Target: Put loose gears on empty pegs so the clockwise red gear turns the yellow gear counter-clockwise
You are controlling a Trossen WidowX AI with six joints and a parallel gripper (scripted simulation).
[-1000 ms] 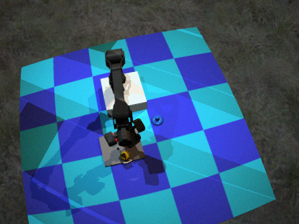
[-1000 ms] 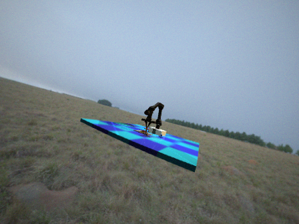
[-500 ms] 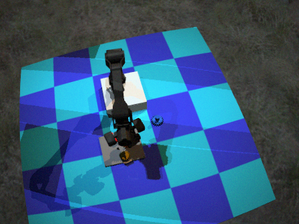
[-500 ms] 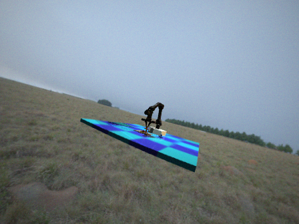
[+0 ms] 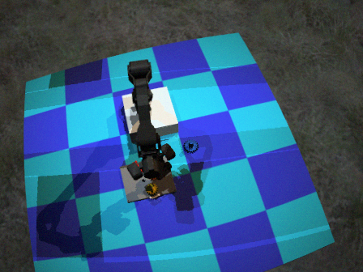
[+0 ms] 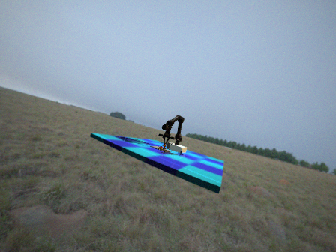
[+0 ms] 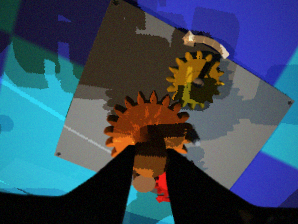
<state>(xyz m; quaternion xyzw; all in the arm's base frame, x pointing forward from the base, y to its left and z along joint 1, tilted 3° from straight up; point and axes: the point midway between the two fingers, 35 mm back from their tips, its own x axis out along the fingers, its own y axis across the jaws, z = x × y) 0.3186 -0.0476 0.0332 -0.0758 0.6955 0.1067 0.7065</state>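
Observation:
My gripper (image 7: 150,153) is shut on the knob of an orange gear (image 7: 150,111) and holds it over the grey board (image 7: 97,67) (image 5: 130,191). How high the gear is above the board is hard to tell. The yellow gear (image 7: 181,79) (image 5: 151,189) with the black stripe sits on the board beyond the orange gear, close to its teeth in the wrist view. Part of the red gear (image 7: 162,192) shows behind the fingers. A loose blue gear (image 5: 190,146) stands on the table, off the board. Any pegs under the orange gear are hidden.
The white arrow (image 7: 207,41) lies beside the yellow gear near the board's edge. The arm's white base block (image 5: 164,103) (image 6: 176,147) stands behind the board. The arm hides part of the board in the top view, and shadows darken it.

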